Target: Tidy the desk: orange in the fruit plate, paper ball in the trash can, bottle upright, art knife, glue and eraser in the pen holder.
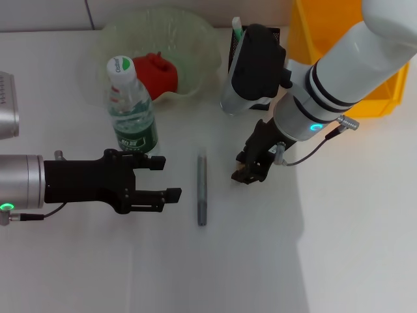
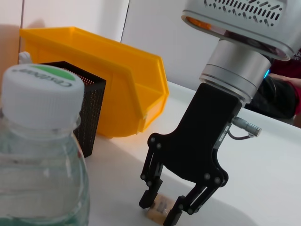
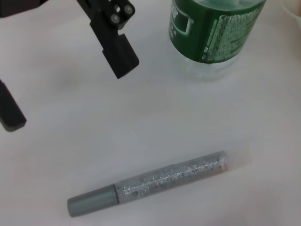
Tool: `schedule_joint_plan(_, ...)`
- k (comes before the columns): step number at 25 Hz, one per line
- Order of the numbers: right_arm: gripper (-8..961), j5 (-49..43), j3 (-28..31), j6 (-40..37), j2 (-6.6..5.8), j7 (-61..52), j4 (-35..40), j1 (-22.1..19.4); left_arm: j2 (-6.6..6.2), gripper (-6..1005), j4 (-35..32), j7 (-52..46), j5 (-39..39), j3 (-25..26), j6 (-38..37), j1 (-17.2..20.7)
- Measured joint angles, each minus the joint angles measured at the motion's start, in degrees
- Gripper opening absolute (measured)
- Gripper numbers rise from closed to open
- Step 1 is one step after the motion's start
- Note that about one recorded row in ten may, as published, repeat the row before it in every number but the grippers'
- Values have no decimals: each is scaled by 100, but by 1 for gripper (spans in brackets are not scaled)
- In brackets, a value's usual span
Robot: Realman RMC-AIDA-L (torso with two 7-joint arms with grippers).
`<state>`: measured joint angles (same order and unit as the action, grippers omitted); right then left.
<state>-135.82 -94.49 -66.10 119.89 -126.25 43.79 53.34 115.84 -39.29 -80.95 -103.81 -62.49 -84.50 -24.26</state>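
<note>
Fingers of the right gripper [image 1: 249,173] reach down to the white desk [image 1: 339,228] and pinch a small tan eraser [image 2: 159,209] between their tips, as the left wrist view shows, the eraser resting on the desk surface. The left gripper [image 1: 168,178] hangs low over the desk on the robot's left, its two fingers [image 3: 117,47] spread apart with nothing between them, just beside an upright water bottle [image 1: 132,111] with a green label and white cap. A glitter glue pen [image 1: 202,189] lies flat on the desk between the two grippers, touching neither. Behind the bottle, a translucent green fruit plate [image 1: 195,45] holds a red fruit [image 1: 156,72]. A black mesh pen holder [image 2: 89,113] stands at the far side of the desk, behind the right arm, with a yellow bin [image 1: 345,65] just beside it toward the robot's right.
</note>
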Motion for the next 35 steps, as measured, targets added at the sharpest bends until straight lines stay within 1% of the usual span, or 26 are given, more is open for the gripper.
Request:
schedule_joint_plan(3, 426, -25, 0, -15, 0, -48, 15, -7, 0, 770, 0, 0, 1, 1, 7, 0)
schedule_joint_plan(6, 348, -27, 0, -16, -9, -55, 23, -14, 0, 770, 0, 0, 1, 11, 10, -8)
schedule_joint_plan(11, 266, -31, 5, -25, -20, -65, 35, -33, 0, 770, 0, 0, -4, 77, 8, -24)
schedule_joint_plan(17, 251, -33, 62, -146, -39, -108, 187, -95, 0, 770, 0, 7, -3, 79, 11, -44)
schedule_joint_plan(20, 266, -39, 230, -422, -52, -148, 739, -342, 0, 770, 0, 19, -2, 85, 6, -45)
schedule_joint_plan(22, 276, -76, 533, -694, -59, -179, 1269, -551, 0, 770, 0, 19, -2, 85, 6, -45)
schedule_joint_plan(25, 291, -150, 1279, -1047, -61, -262, 2404, -954, -1, 770, 0, 29, -5, 126, -8, -32)
schedule_joint_plan(27, 301, -92, 1780, -971, -56, -343, 2993, -1193, -1, 770, 0, 38, -6, 132, -18, -6)
schedule_joint_plan(29, 311, 254, 2343, -691, -58, -343, 3321, -1368, 6, 770, 0, 46, -7, 132, -20, -2)
schedule_joint_plan(30, 316, 483, 2597, -553, -66, -299, 3344, -1415, 14, 770, 0, 49, -11, 132, -21, -1)
schedule_joint_plan(32, 325, 883, 3017, -313, -82, -166, 3149, -1402, 31, 770, 0, 52, -24, 132, -23, 0)
schedule_joint_plan(33, 330, 1009, 3227, -206, -85, -98, 2921, -1342, 38, 770, 0, 52, -24, 132, -22, 0)
schedule_joint_plan(35, 340, 1080, 3462, -62, -101, 18, 2470, -1175, 47, 770, 0, 53, -25, 133, -22, 0)
